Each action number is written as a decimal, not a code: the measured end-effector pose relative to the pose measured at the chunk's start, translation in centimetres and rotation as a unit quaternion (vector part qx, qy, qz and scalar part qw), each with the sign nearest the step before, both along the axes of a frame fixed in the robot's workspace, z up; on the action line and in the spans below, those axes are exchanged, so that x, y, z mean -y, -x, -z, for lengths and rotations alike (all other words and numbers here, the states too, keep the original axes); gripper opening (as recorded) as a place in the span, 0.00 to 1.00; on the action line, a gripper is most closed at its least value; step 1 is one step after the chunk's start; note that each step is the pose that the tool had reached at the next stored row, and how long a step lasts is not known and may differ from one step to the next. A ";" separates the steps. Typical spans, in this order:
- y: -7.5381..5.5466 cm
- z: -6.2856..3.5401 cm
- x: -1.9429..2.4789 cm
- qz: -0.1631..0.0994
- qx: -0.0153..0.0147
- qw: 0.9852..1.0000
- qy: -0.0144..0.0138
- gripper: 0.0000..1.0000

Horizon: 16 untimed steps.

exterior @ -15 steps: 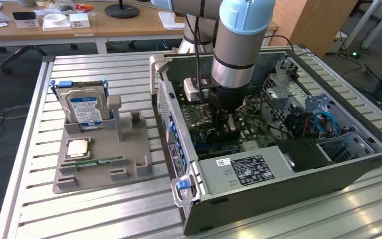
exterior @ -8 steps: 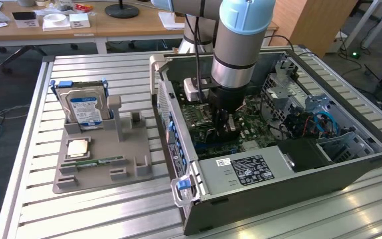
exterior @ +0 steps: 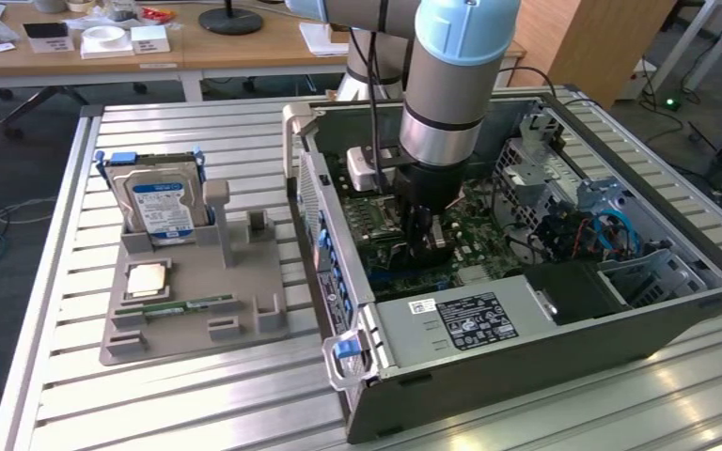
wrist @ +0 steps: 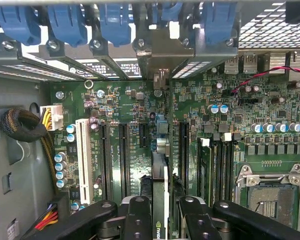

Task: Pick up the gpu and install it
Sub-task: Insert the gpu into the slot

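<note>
The gripper (wrist: 160, 220) is clamped on the gpu (wrist: 160, 190), which stands edge-on between its fingers (wrist: 137, 220), directly below the wrist inside the open computer case (exterior: 562, 319) and just above the motherboard (wrist: 135, 150), with the hard drive (exterior: 161, 202) well off to the exterior view's left.
</note>
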<state>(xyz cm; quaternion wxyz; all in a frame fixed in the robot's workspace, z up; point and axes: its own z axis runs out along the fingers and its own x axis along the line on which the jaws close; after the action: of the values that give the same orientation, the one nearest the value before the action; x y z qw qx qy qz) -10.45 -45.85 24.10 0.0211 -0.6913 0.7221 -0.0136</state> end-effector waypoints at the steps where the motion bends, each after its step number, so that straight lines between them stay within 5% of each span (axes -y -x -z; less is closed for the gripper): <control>1: 0.0 0.00 0.00 0.000 0.000 1.000 0.000 0.26; 16: 0.0 0.12 0.00 0.000 0.000 1.000 0.000 0.26</control>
<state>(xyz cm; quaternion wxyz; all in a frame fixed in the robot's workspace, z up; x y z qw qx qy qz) -10.45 -45.85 23.98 0.0211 -0.6913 0.7221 -0.0137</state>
